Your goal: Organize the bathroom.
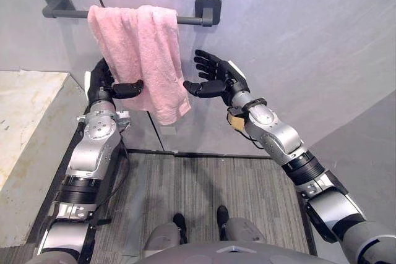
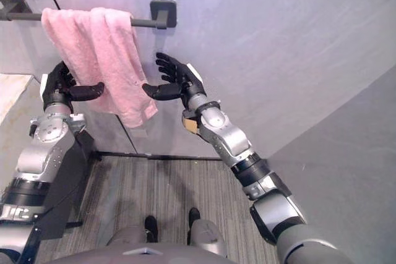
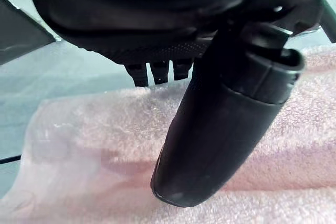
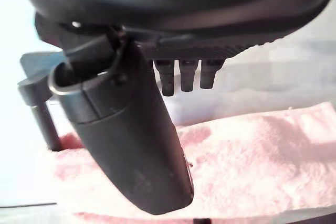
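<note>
- A pink towel (image 1: 139,54) hangs over a dark wall bar (image 1: 192,20), bunched toward the bar's nine o'clock half, so it droops in thick folds rather than lying flat.
- Its lower edge slants, with one corner dipping lowest at about five o'clock of the cloth; the drape looks uneven and probably needs spreading.
- The left hand (image 1: 105,85) sits at the towel's eight o'clock edge. Its thumb lies across the front of the cloth while the fingers go behind it, where they are hidden, so whether it is pinching the cloth cannot be told.
- In the left wrist view the thumb (image 3: 220,129) lies close over the pink cloth, which fits a hand steadying that side.
- The right hand (image 1: 213,78) is at the towel's three o'clock, just beside the cloth. Its fingers are spread and straight and its thumb points toward the towel, holding nothing.
- That released, palm-in pose seems meant for reaching the free edge, to pull it along the bar toward the bracket (image 1: 208,10) at two o'clock.
- A pale counter (image 1: 25,109) stands at nine o'clock of the scene, beside the left arm.
- Grey striped floor (image 1: 204,183) lies below at six o'clock.
</note>
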You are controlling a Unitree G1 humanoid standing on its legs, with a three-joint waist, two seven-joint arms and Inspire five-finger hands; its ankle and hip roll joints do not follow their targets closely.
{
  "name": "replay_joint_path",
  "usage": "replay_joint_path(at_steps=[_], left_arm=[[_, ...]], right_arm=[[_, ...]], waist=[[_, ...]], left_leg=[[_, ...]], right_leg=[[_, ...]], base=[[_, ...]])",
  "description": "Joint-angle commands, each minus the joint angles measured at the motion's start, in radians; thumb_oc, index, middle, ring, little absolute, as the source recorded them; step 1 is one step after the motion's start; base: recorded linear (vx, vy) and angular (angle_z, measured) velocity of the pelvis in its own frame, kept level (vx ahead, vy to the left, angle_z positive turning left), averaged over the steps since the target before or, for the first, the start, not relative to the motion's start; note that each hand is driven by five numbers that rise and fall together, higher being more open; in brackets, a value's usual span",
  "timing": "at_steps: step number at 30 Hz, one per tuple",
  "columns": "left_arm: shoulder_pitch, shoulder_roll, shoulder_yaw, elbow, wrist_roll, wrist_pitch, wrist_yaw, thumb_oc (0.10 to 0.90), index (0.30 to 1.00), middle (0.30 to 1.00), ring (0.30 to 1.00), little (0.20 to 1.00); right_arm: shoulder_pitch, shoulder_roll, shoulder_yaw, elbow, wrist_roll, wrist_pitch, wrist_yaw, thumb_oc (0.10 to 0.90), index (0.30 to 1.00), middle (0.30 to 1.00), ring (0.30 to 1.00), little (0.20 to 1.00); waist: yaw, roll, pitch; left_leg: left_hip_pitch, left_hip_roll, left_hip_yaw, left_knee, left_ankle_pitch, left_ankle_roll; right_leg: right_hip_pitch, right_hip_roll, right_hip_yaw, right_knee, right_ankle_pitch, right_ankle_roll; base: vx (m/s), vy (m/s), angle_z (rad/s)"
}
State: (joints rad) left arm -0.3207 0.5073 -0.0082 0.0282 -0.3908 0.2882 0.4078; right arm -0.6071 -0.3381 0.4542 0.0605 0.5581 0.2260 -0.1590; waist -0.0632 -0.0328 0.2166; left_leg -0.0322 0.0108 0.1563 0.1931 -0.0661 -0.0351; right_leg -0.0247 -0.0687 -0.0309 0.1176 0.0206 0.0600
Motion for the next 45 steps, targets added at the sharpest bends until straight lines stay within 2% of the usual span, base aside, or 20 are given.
replay_joint_path(at_steps=[1, 9, 18, 20, 21, 22, 23, 39, 43, 45], left_arm=[[-0.123, 0.026, -0.050, -0.114, 0.011, -0.049, -0.028, 0.800, 0.900, 0.900, 0.900, 0.900], [-0.117, 0.022, -0.049, -0.141, -0.019, -0.023, -0.002, 0.800, 0.900, 0.900, 0.900, 0.900], [-0.111, 0.025, -0.046, -0.169, -0.049, -0.027, -0.030, 0.800, 0.900, 0.900, 0.900, 0.900], [-0.112, 0.028, -0.048, -0.173, -0.051, -0.032, -0.030, 0.800, 0.900, 0.900, 0.900, 0.900], [-0.113, 0.029, -0.050, -0.176, -0.050, -0.034, -0.033, 0.653, 0.679, 0.679, 0.679, 0.679], [-0.115, 0.033, -0.049, -0.180, -0.053, -0.034, -0.035, 0.474, 0.411, 0.411, 0.411, 0.411], [-0.118, 0.037, -0.051, -0.185, -0.056, -0.032, -0.032, 0.400, 0.300, 0.300, 0.300, 0.300], [-0.131, 0.047, -0.045, -0.184, -0.065, -0.027, 0.010, 0.400, 0.300, 0.300, 0.300, 0.300], [-0.128, 0.044, -0.036, -0.175, -0.069, -0.028, 0.077, 0.400, 0.300, 0.300, 0.300, 0.300], [-0.128, 0.037, -0.019, -0.161, -0.068, -0.051, 0.189, 0.400, 0.300, 0.300, 0.300, 0.300]], right_arm=[[-0.138, 0.071, -0.012, -0.074, -0.007, -0.139, -0.002, 0.800, 0.900, 0.900, 0.900, 0.900], [-0.128, 0.102, 0.031, -0.092, 0.025, -0.154, -0.026, 0.800, 0.900, 0.900, 0.900, 0.900], [-0.129, 0.127, 0.068, -0.094, 0.026, -0.162, -0.044, 0.800, 0.900, 0.900, 0.900, 0.900], [-0.130, 0.127, 0.074, -0.097, 0.033, -0.156, -0.045, 0.524, 0.486, 0.486, 0.486, 0.486], [-0.129, 0.127, 0.076, -0.099, 0.035, -0.155, -0.049, 0.400, 0.300, 0.300, 0.300, 0.300], [-0.130, 0.128, 0.078, -0.095, 0.042, -0.154, -0.042, 0.400, 0.300, 0.300, 0.300, 0.300], [-0.132, 0.135, 0.088, -0.093, 0.050, -0.154, -0.048, 0.400, 0.300, 0.300, 0.300, 0.300], [-0.127, 0.143, 0.101, -0.084, 0.056, -0.158, -0.079, 0.400, 0.300, 0.300, 0.300, 0.300], [-0.125, 0.139, 0.100, -0.076, 0.040, -0.160, -0.084, 0.400, 0.300, 0.300, 0.300, 0.300], [-0.127, 0.139, 0.099, -0.066, 0.022, -0.163, -0.090, 0.400, 0.300, 0.300, 0.300, 0.300]], waist=[[-0.003, 0.010, -0.110], [0.010, 0.011, -0.111], [0.026, 0.015, -0.092], [0.027, 0.016, -0.090], [0.027, 0.016, -0.089], [0.028, 0.016, -0.088], [0.029, 0.017, -0.087], [0.026, 0.014, -0.083], [0.026, 0.013, -0.084], [0.026, 0.011, -0.087]], left_leg=[[0.095, 0.048, 0.017, 0.007, -0.112, 0.035], [0.097, 0.050, 0.008, -0.001, -0.103, 0.034], [0.085, 0.051, -0.007, 0.011, -0.099, 0.032], [0.083, 0.052, -0.009, 0.011, -0.098, 0.031], [0.083, 0.052, -0.009, 0.011, -0.097, 0.030], [0.083, 0.053, -0.008, 0.010, -0.096, 0.030], [0.082, 0.054, -0.008, 0.010, -0.094, 0.029], [0.083, 0.060, -0.001, 0.016, -0.092, 0.029], [0.083, 0.061, 0.002, 0.020, -0.093, 0.029], [0.085, 0.061, 0.002, 0.018, -0.092, 0.029]], right_leg=[[-0.039, -0.043, 0.071, 0.010, -0.050, 0.105], [-0.033, -0.041, 0.068, 0.012, -0.054, 0.104], [-0.032, -0.041, 0.062, 0.028, -0.063, 0.101], [-0.033, -0.041, 0.062, 0.027, -0.063, 0.100], [-0.033, -0.041, 0.062, 0.028, -0.063, 0.100], [-0.033, -0.041, 0.061, 0.028, -0.062, 0.100], [-0.033, -0.041, 0.061, 0.028, -0.062, 0.100], [-0.028, -0.041, 0.065, 0.032, -0.065, 0.098], [-0.026, -0.042, 0.064, 0.031, -0.065, 0.097], [-0.021, -0.041, 0.063, 0.026, -0.064, 0.096]], base=[[0.00, 0.000, 0.00], [0.02, 0.004, 0.06], [0.01, -0.003, 0.08], [0.00, -0.005, 0.08], [0.00, -0.009, 0.06], [0.00, -0.017, 0.04], [0.00, 0.000, 0.00], [0.00, 0.000, 0.00], [0.00, 0.000, 0.00], [0.00, 0.000, 0.00]])
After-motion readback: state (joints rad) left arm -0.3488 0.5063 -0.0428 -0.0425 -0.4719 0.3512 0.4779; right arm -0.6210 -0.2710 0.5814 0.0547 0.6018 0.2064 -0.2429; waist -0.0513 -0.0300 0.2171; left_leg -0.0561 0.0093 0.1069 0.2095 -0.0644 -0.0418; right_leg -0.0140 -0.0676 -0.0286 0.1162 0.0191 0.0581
